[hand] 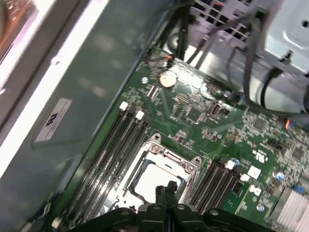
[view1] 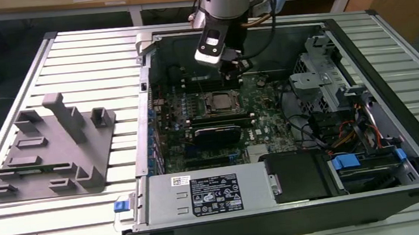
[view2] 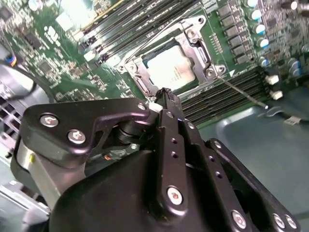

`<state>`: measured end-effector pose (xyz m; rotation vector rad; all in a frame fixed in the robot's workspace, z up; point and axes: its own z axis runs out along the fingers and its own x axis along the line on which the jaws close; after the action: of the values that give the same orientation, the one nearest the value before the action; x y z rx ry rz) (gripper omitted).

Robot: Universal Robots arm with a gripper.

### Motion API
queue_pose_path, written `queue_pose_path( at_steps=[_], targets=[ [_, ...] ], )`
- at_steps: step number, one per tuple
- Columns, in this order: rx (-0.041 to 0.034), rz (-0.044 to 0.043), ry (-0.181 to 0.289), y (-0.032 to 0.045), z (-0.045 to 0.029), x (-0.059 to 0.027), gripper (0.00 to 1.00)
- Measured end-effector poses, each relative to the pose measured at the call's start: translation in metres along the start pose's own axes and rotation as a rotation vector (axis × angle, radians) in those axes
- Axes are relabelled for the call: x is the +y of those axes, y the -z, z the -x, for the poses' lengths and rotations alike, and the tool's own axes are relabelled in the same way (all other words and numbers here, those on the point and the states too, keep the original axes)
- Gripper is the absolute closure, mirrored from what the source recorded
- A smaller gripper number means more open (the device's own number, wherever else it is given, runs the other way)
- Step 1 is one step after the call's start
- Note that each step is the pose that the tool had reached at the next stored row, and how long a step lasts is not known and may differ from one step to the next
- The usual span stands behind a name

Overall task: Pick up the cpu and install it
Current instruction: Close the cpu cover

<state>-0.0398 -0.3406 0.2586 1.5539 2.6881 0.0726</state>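
Note:
The cpu (view1: 219,100) lies flat inside the motherboard socket, its silver-white top framed by the metal socket bracket. In the second wrist view the cpu (view2: 174,67) sits just beyond the fingertips, and in the first wrist view the cpu (hand: 153,180) is partly covered by them. My gripper (view1: 232,70) hangs inside the open computer case, a little above and behind the socket. Both wrist views show the gripper (hand: 166,188) (view2: 164,93) with its fingers pressed together, shut with nothing between them.
A grey moulded fixture (view1: 49,148) lies on the slatted table at the exterior view's left. Inside the case are the power supply (view1: 201,195), a metal drive cage (view1: 328,78), cables and dark memory slots (hand: 116,140). The case wall (hand: 72,96) stands close by.

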Motion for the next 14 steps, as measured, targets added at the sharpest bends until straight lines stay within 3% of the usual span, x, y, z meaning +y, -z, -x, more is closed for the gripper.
queue_pose_path(
  at_steps=[14],
  targets=[
    [0.0149, 0.0019, 0.254, -0.0007, 0.0, 0.0, 0.89]
  ],
)
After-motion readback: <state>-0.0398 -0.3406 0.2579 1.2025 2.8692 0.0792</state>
